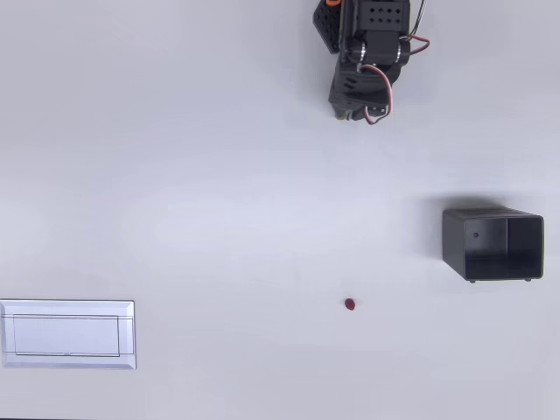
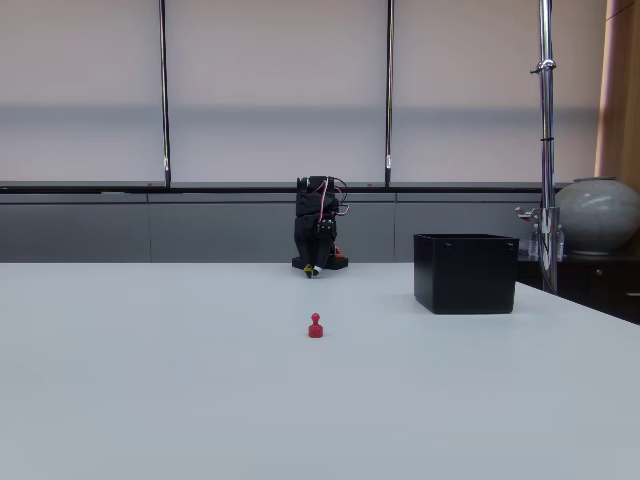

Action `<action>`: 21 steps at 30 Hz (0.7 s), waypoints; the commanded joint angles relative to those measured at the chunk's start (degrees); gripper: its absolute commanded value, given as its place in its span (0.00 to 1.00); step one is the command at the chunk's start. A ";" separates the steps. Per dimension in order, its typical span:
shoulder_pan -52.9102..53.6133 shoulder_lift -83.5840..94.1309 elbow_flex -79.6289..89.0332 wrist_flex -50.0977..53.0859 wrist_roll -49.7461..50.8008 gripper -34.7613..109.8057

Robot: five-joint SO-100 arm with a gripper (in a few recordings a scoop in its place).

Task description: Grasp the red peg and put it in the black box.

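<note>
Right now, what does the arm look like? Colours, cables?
The arm is black, blocky, with a perforated plate at its top in the overhead view. Red, white and black wires loop along its side. Orange shows at the upper left edge, and the gripper ends in a yellowish tip.

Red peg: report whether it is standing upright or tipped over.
Upright. In the fixed view the red peg stands on its wider base with the round knob on top, alone on the table; from overhead it shows as a small round dot.
</note>
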 commanded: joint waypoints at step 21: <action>4.57 50.27 0.53 -67.85 19.34 0.24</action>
